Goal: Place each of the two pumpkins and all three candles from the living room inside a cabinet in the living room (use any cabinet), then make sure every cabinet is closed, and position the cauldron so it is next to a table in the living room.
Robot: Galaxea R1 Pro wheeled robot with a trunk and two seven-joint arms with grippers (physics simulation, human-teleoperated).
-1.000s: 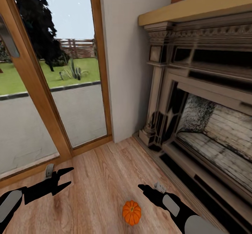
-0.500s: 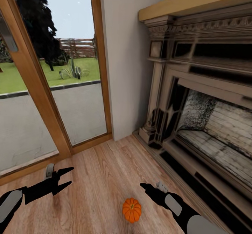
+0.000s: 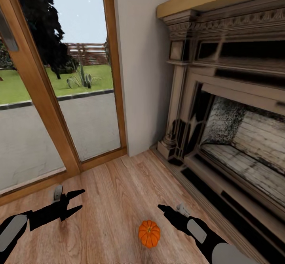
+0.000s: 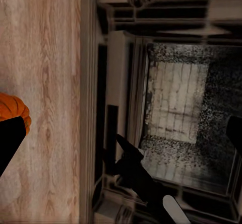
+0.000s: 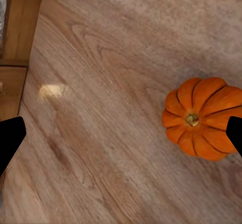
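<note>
One pumpkin (image 3: pixel 149 233) sits on the wood floor (image 3: pixel 114 200) by the fireplace (image 3: pixel 229 137), not picked up yet, between the left gripper (image 3: pixel 75 200) and right gripper (image 3: pixel 163 210), both apart and empty.

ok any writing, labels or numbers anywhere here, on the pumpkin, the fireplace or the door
None: there is no text to read.
Pumpkin: plain orange ribs, no label.
Fireplace: carved trim and brick, no lettering.
Door: bare wood frame and glass, no sign.
Left pincer and right pincer: black, unmarked.
</note>
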